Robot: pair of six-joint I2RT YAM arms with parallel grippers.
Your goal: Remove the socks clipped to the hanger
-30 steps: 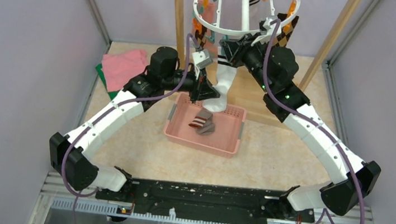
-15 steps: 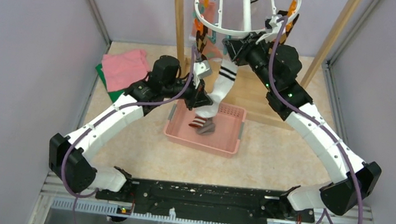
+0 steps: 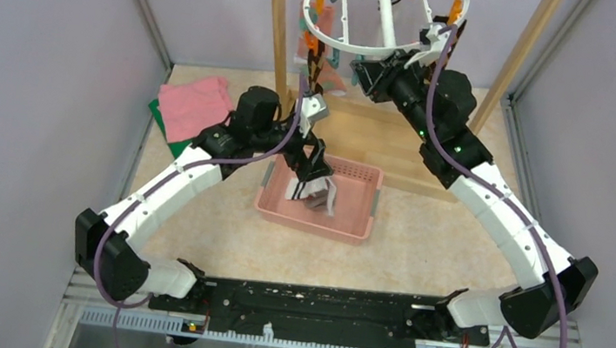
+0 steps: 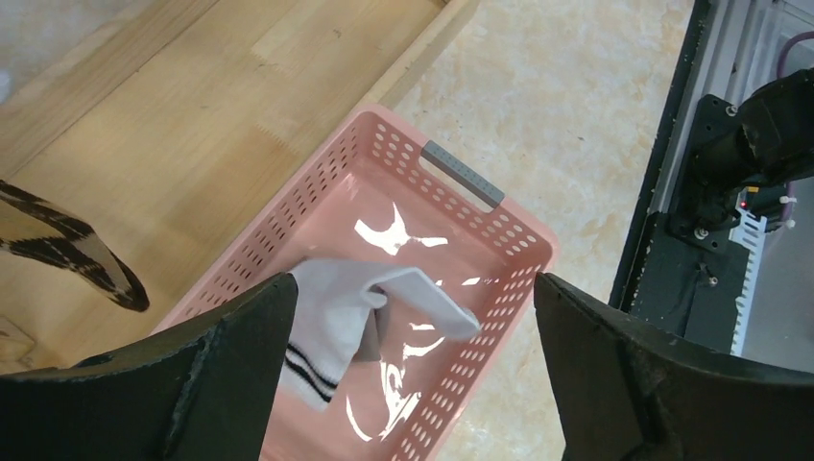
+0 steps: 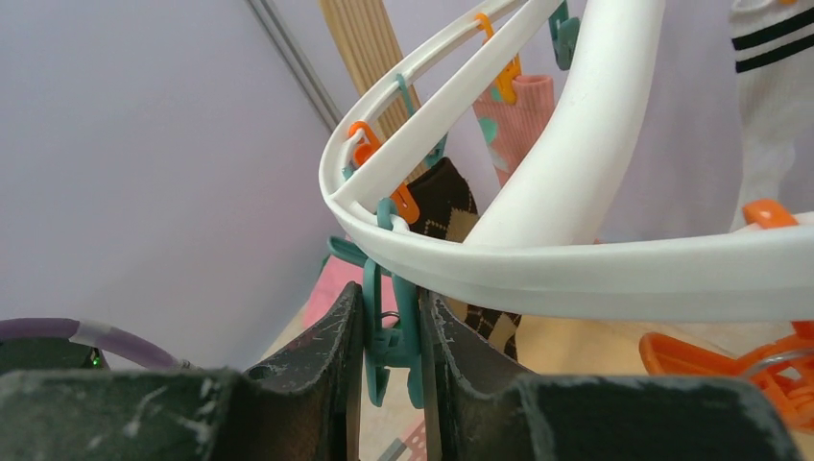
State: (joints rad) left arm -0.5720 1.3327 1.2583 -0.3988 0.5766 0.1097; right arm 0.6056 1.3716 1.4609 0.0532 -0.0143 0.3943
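The white black-striped sock [image 4: 350, 312] is found lying folded in the pink basket [image 4: 326, 187], straight below the left gripper [image 4: 413, 288]. Its long axis runs from the striped cuff by the left finger out toward the right finger. That gripper's fingers are spread wide with nothing held, and the arm is stretched forward and tipped down over the basket.

The right arm is reached up high, with the right gripper [image 5: 389, 336] pinched tight on a teal clip [image 5: 372, 288] under the white ring hanger [image 5: 595, 264]. In the right wrist view are an argyle sock [image 5: 443, 204] and a pink sock [image 5: 518, 106] seen dangling straight down beyond the fingers. The inside of the basket is best seen from the left wrist.
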